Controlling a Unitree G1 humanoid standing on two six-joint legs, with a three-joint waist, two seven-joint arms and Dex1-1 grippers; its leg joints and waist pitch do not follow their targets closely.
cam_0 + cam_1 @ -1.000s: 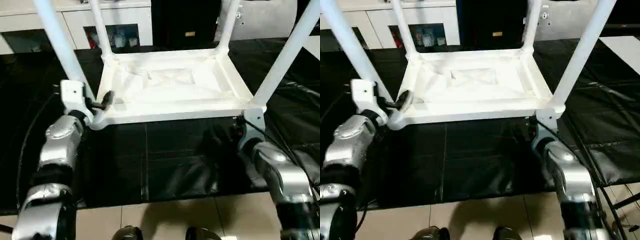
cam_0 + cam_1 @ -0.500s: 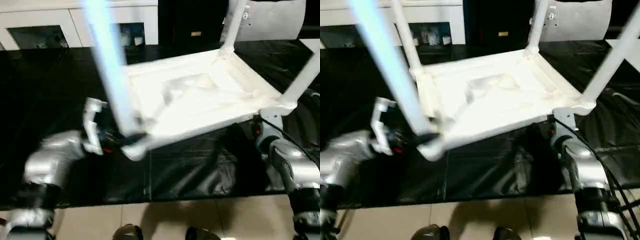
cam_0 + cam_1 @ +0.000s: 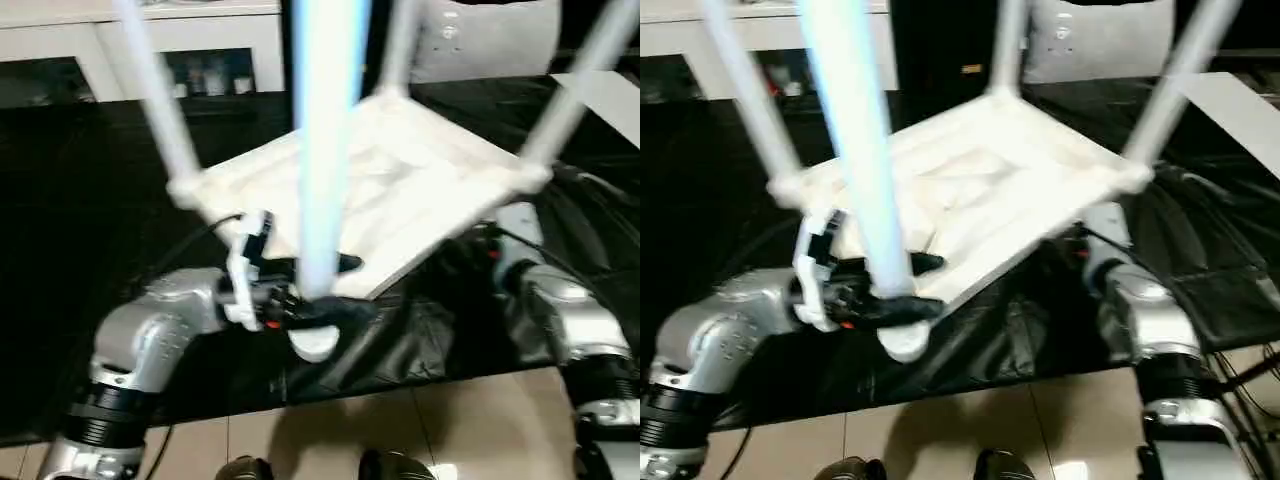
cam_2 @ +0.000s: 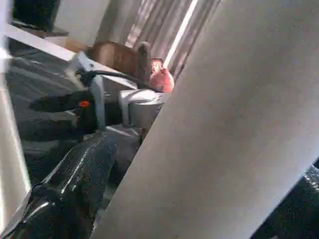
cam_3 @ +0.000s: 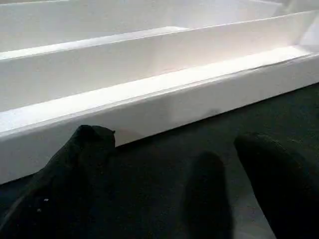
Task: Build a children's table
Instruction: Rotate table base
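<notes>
While its two black fingers stand spread wide, the left gripper [image 3: 322, 290] sits at the lower centre of the left eye view, one finger on either side of the foot of the nearest leg [image 3: 325, 150], just where that leg meets the corner socket [image 3: 315, 343] of the children's table [image 3: 400, 190]; whether the fingers press the leg cannot be told. In the left wrist view the leg [image 4: 224, 129] runs as a broad pale band beside a black finger [image 4: 70, 194]. The right gripper [image 5: 174, 164] is likewise spread wide, and one finger's tip is up against the white rim of the table top [image 5: 164, 107], the other is over the black-covered worktable. The table is upside down, its ribbed underside up, turned so that one corner points toward the bottom of the frame. The four legs rise out of the top of the picture. The silver left forearm [image 3: 150, 330] comes in from the lower left, the right forearm [image 3: 560, 320] from the lower right. White cabinets [image 3: 200, 40] stand along the upper edge.
</notes>
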